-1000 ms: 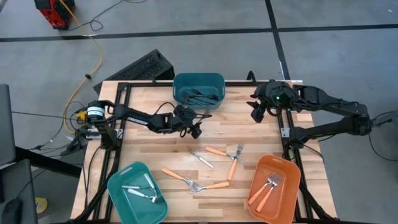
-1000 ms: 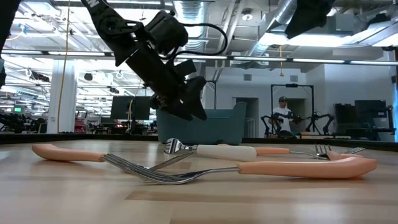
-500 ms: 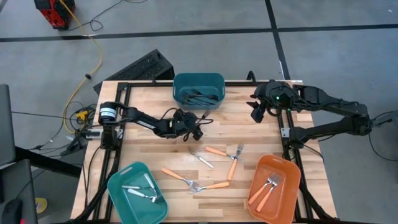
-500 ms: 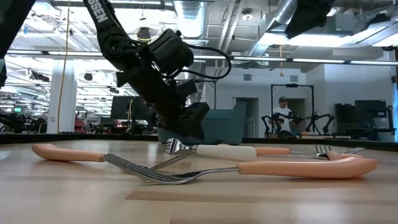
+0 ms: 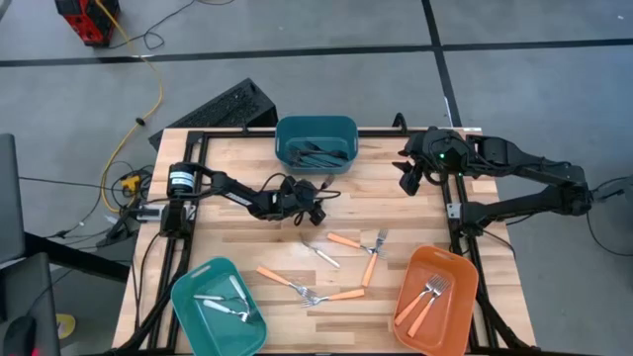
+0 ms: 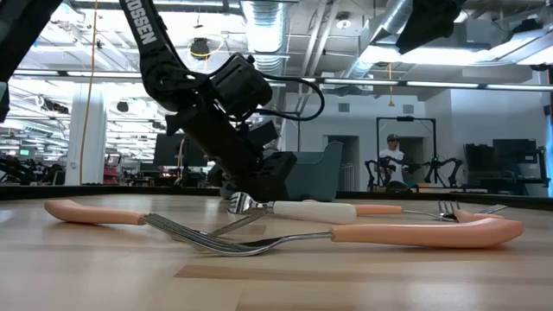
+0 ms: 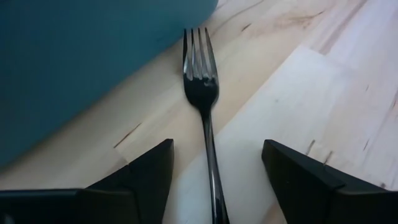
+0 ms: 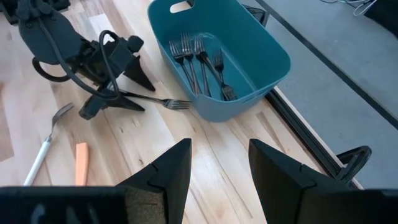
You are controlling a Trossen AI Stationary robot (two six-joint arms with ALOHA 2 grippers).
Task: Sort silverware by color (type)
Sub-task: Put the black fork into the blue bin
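Note:
A black fork [image 7: 202, 93] lies flat on the wood beside the far teal bin [image 5: 316, 143], its tines toward the bin wall. My left gripper [image 7: 214, 180] is low over the table and open. One finger stands on each side of the fork's handle [image 8: 140, 98], and a gap shows on both sides. In the high view this gripper [image 5: 315, 206] sits just in front of that bin. My right gripper [image 8: 217, 168] hangs raised at the far right [image 5: 410, 178], open and with nothing between its fingers. Loose orange-handled forks [image 5: 346, 240] and a white-handled utensil [image 5: 321, 254] lie mid-table.
The far teal bin holds several black forks [image 8: 199, 62]. A teal bin [image 5: 218, 307] at the near left holds pale utensils. An orange bin [image 5: 435, 297] at the near right holds orange-handled forks. More orange-handled forks [image 5: 297, 287] lie near the front. Bare wood shows at the far left.
My left gripper has come down toward the tabletop in front of the far teal bin and now sits low over the black fork. The fork and the other silverware have stayed where they were.

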